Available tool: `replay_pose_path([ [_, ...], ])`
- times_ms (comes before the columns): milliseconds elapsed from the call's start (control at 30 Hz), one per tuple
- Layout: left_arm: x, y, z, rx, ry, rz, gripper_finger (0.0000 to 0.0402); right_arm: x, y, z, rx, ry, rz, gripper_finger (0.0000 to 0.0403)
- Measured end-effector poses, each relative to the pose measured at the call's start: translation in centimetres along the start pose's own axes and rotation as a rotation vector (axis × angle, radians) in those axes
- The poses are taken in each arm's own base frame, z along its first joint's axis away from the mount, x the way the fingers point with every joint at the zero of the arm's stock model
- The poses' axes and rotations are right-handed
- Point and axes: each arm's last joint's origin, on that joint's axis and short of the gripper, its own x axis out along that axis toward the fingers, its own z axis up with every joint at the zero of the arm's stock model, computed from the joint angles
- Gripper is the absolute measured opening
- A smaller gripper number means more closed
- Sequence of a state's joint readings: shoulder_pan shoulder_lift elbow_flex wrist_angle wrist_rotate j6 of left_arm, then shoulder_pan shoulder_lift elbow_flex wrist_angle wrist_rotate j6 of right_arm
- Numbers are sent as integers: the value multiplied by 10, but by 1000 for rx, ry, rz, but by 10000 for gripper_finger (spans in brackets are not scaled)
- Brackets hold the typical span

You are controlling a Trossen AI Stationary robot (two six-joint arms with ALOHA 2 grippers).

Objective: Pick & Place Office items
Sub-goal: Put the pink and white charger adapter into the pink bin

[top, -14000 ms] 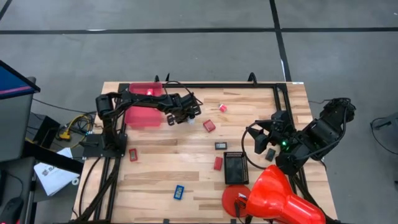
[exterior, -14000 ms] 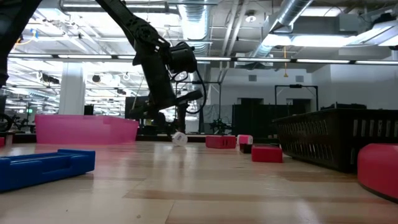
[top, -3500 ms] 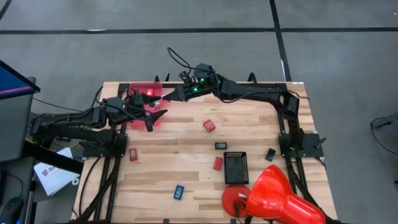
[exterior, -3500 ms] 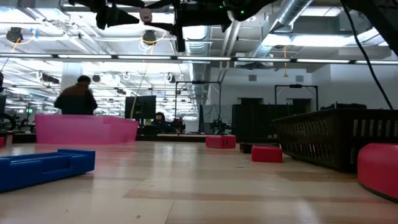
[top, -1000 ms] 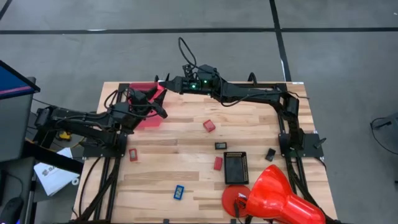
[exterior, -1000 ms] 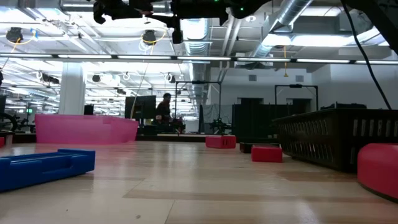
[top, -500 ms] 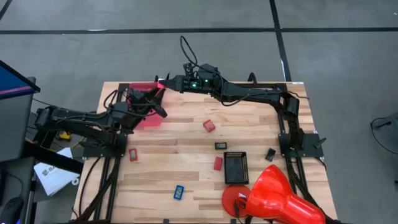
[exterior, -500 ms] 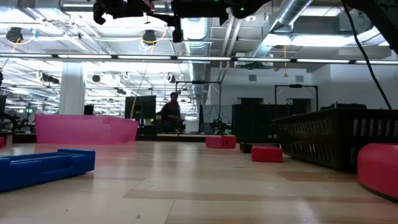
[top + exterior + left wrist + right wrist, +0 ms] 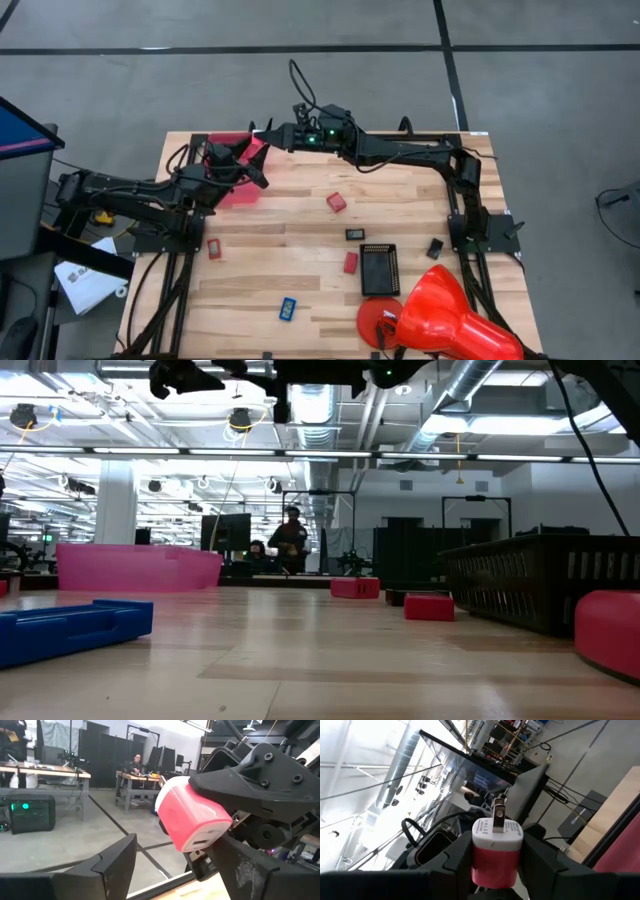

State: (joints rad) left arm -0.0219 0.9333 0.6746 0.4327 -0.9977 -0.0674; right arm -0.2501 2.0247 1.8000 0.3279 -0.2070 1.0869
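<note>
My right gripper (image 9: pixel 263 133) reaches along the table's far edge and is shut on a small red charger (image 9: pixel 496 851) with a white face and metal prongs. The same charger (image 9: pixel 192 815) shows in the left wrist view. My left gripper (image 9: pixel 250 163) faces it from the table's left, open. Its two fingers (image 9: pixel 117 860) stand on either side of the charger without touching it. Both grippers hover above the pink bin (image 9: pixel 235 190). Other office items lie on the table: red blocks (image 9: pixel 336 202), (image 9: pixel 350 262), (image 9: pixel 213 248), a blue piece (image 9: pixel 287 308) and small black ones (image 9: pixel 356 234), (image 9: pixel 435 247). My right gripper pinches the charger's red body (image 9: pixel 481 866) between its two fingers, one on each side. The fingers come level from the table's right. The white pronged face (image 9: pixel 497 831) points away from the gripper, and the charger hangs clear above the pink bin.
A black rectangular tray (image 9: pixel 380 268) stands near the table's middle right. A big red cone-shaped object (image 9: pixel 450 318) lies at the near right corner. A black frame (image 9: pixel 455 170) runs along the table's far and right edges. A person moves in the room behind (image 9: pixel 290 540).
Both arms have moved above the pink bin. My left gripper's fingers have opened around the charger. The charger is now in my right gripper.
</note>
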Motion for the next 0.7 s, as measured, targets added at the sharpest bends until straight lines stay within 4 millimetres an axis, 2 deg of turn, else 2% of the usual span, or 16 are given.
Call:
replay_pose_path([
  [567,0,0,6,29,-38,-9,209,-1,-2,2,29,-4,-4,130],
  [700,0,0,6,28,-38,-13,184,0,-2,2,31,-5,-2,130],
])
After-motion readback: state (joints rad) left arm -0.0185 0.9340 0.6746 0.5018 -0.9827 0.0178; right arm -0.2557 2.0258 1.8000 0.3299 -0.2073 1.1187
